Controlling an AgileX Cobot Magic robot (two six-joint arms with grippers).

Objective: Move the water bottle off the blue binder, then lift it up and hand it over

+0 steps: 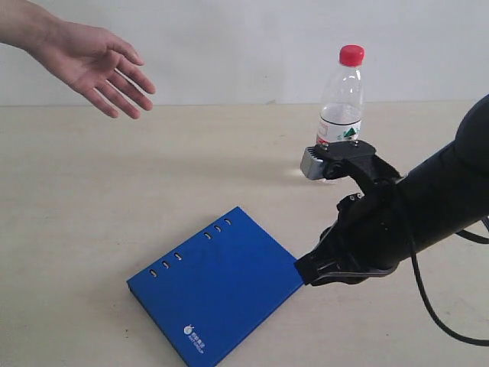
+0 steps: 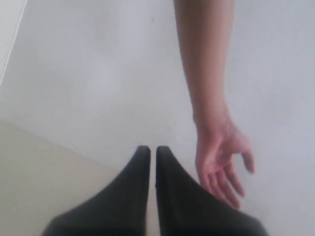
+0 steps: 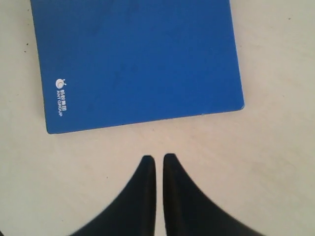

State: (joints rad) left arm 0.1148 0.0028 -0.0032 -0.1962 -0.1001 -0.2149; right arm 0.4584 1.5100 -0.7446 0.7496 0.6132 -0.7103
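The water bottle (image 1: 341,103) stands upright at the back right of the table, red cap on top. Its base is hidden behind my right arm, and no gripper holds it. The blue binder (image 1: 218,287) lies flat near the front with nothing on it. My right gripper (image 1: 303,271) is shut and empty, low over the table just off the binder's right corner. In the right wrist view the binder (image 3: 138,59) fills the area beyond the shut right gripper (image 3: 156,157). My left gripper (image 2: 149,148) is shut and empty, facing the wall; it does not show in the exterior view.
A person's open hand (image 1: 103,65) reaches in at the upper left, palm showing; that hand (image 2: 221,157) hangs beside my left fingertips in the left wrist view. The beige table (image 1: 114,176) ends at a white wall. A black cable (image 1: 435,313) trails from my right arm.
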